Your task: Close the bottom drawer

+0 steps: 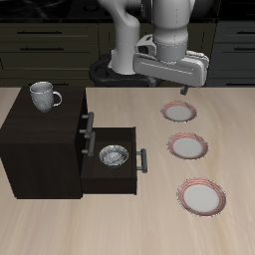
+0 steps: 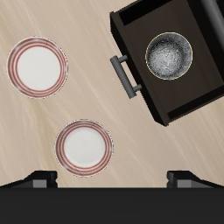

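A dark black-brown wooden bottom drawer [image 2: 179, 96] stands pulled open over the pale beige wood-grain table [image 2: 131, 140], its grey bar handle [image 2: 124, 75] facing three plates. Inside the drawer sits a round grey metallic bowl [image 2: 168, 55] (its rim shows a thin yellowish edge). The three white plates with red rims lie apart on the table, while the gripper's dark fingertips [image 2: 41, 178] stand well apart
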Tool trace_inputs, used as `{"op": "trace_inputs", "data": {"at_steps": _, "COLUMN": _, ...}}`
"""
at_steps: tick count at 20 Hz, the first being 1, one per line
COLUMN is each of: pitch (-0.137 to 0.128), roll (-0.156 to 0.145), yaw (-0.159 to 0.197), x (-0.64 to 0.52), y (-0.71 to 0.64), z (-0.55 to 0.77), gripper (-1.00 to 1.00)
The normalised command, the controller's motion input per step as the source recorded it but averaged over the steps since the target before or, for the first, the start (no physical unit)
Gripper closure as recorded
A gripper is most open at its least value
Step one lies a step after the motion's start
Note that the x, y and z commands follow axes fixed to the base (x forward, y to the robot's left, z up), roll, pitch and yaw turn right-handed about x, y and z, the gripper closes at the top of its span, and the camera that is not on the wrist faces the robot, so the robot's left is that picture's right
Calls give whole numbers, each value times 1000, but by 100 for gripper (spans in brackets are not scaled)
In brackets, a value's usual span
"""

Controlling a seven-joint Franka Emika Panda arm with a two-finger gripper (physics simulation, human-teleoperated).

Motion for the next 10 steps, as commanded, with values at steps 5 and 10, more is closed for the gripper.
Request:
{"op": "trace_inputs", "data": {"at_steps": 5, "pitch": -36, "roll": -24, "yaw": -100, "x": 122, "y": 11, "z": 13, "gripper": -100}}
{"op": "trace_inputs", "data": {"at_steps": 10, "pitch": 3, "roll": 13, "yaw": -81, "x": 148, "y": 106, "z": -100, "gripper": -100}}
